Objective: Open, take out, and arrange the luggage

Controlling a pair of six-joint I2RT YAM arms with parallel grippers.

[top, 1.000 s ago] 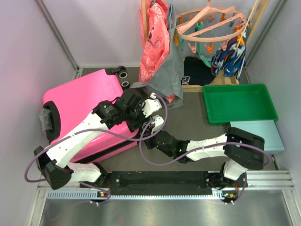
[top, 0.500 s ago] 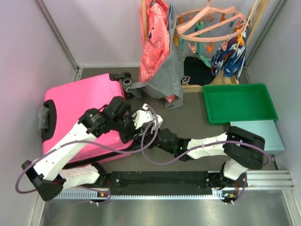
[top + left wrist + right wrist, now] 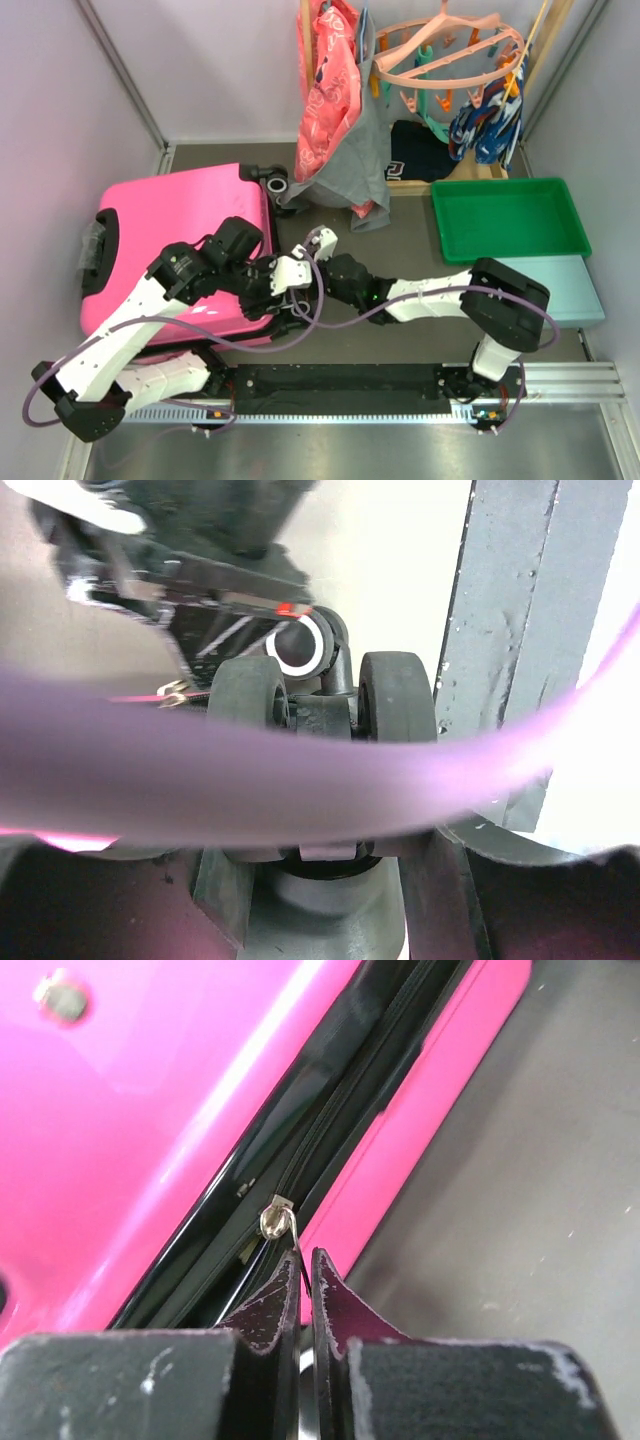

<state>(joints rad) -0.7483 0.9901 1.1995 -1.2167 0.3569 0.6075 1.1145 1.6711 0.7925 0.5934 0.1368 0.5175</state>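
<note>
The right jaws are closed on the zipper pull of the luggage, probably to unzip it; the left jaws' state I cannot tell.

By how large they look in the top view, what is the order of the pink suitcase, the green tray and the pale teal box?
1. pink suitcase
2. green tray
3. pale teal box, less sure: the right arm covers part of it.

right gripper pinching zipper pull, pink luggage (grey floor beside)
</note>
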